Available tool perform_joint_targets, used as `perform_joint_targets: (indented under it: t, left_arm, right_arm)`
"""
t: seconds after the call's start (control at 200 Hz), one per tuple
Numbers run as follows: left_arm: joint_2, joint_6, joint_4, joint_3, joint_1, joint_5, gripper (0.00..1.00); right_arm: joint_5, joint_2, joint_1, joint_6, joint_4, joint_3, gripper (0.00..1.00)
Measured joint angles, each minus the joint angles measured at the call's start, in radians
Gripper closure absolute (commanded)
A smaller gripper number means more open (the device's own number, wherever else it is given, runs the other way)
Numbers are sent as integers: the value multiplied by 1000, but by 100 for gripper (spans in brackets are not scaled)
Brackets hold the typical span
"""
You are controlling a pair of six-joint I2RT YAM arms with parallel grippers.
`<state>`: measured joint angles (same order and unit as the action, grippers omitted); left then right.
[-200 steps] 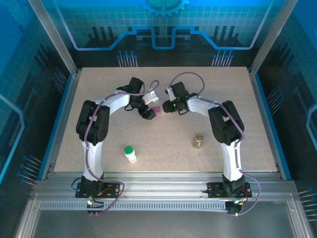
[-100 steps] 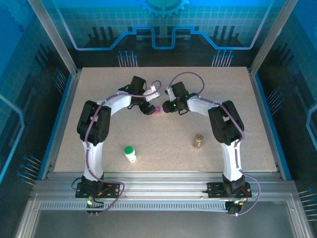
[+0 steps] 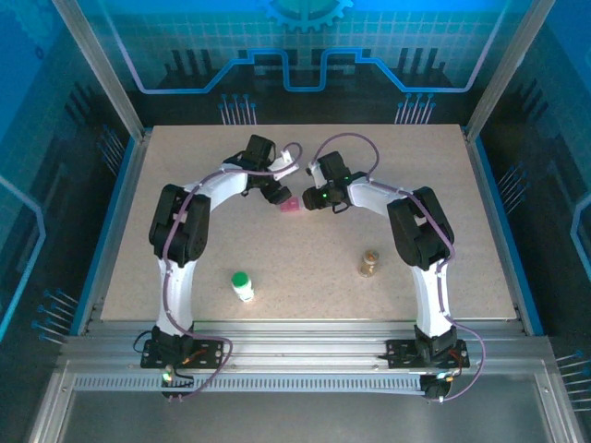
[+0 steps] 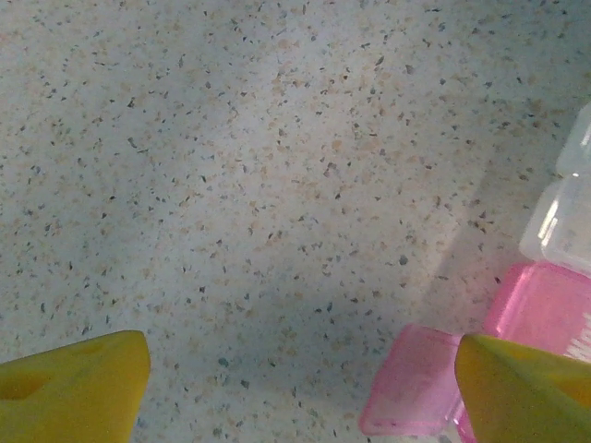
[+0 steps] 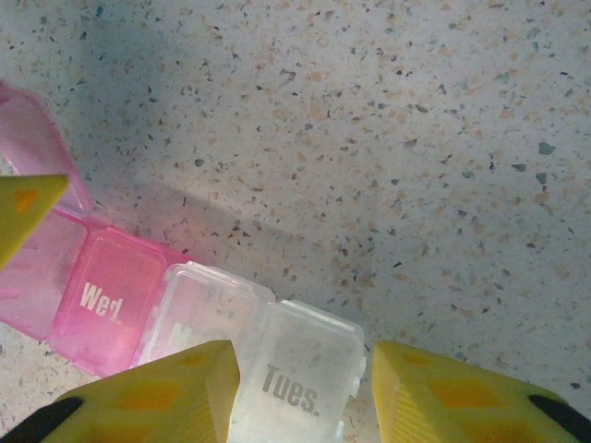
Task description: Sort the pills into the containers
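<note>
A weekly pill organizer (image 3: 290, 205) lies mid-table, with pink compartments such as "Wed." (image 5: 102, 300) and clear ones such as "Tues." (image 5: 300, 383). My right gripper (image 5: 305, 369) stands part open astride the "Tues." end. One of its fingers overlaps the neighbouring clear cell, and a gap shows at the other. My left gripper (image 4: 303, 355) is wide open over bare table, with an open pink lid (image 4: 411, 392) beside its right finger. Two containers stand nearer: a white bottle with green cap (image 3: 242, 285) and an amber bottle (image 3: 369, 263). I cannot make out any pills.
The speckled table (image 3: 222, 249) is framed by aluminium posts and blue side walls. Both arms arch inward and meet at the organizer. Open surface lies between the two bottles and behind the grippers (image 3: 295, 152).
My left gripper has drawn back from the pink end of the organizer toward the far side. The right gripper and both bottles have stayed put.
</note>
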<state>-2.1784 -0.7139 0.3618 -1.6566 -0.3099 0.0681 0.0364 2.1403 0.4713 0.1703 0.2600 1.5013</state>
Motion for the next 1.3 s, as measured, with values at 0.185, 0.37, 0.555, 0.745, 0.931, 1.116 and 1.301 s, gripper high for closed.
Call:
perform_joint_targets:
  t: [0.185, 0.37, 0.555, 0.745, 0.931, 1.116, 1.301]
  left_arm:
    - [-22, -9, 50, -29, 0, 7, 13]
    - [-11, -18, 58, -7, 5, 35, 14]
    - [80, 21, 43, 123, 9, 102, 13]
    - [160, 89, 3, 163, 9, 140, 13]
    - [277, 193, -58, 170, 9, 158, 13]
    - [478, 323, -118, 240, 9, 132, 11]
    - [719, 524, -124, 358, 9, -19, 10]
  right_arm:
    - [0, 8, 0, -10, 19, 19, 55]
    - [0, 15, -1, -15, 32, 32, 55]
    - [13, 32, -6, -15, 47, 61, 54]
    - [51, 43, -23, -14, 68, 83, 53]
    - [89, 40, -42, 11, 82, 83, 47]
    - [98, -13, -62, 39, 149, 55, 46]
    - [75, -192, -53, 70, 159, -38, 43]
